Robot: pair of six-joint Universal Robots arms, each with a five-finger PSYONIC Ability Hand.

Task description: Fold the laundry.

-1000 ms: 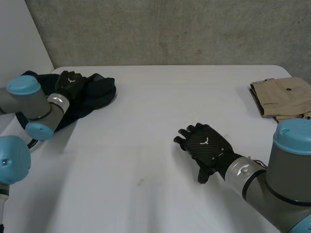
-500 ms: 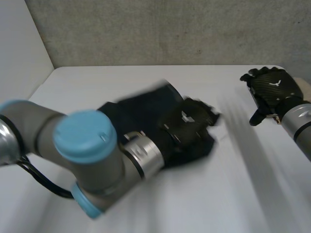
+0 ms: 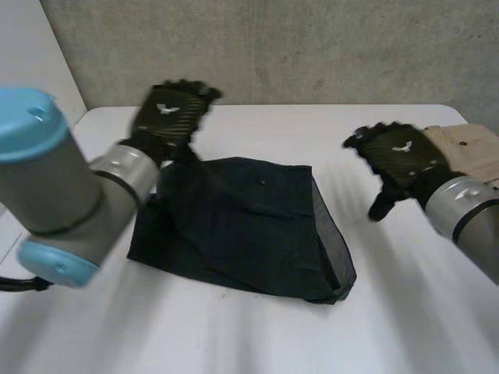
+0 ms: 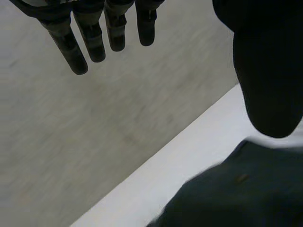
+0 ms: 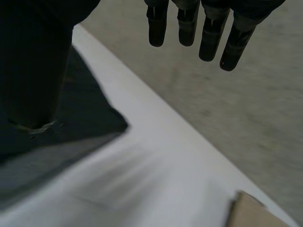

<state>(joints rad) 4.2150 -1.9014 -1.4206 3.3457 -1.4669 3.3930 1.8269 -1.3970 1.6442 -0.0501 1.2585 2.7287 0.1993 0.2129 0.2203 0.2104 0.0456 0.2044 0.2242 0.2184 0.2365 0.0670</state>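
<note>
A white table (image 3: 257, 327) stands against a mottled grey concrete wall (image 3: 273, 47).

A white table (image 3: 257, 343) with a smooth, plain top runs from the near edge to the far side of the scene, its far right corner rounded. Along its far edge stands a grey wall (image 3: 312, 47) of rough, mottled concrete with a few small dark specks. At the far left a plain white panel (image 3: 31, 54) rises beside the table and meets the grey wall in a corner.
</note>
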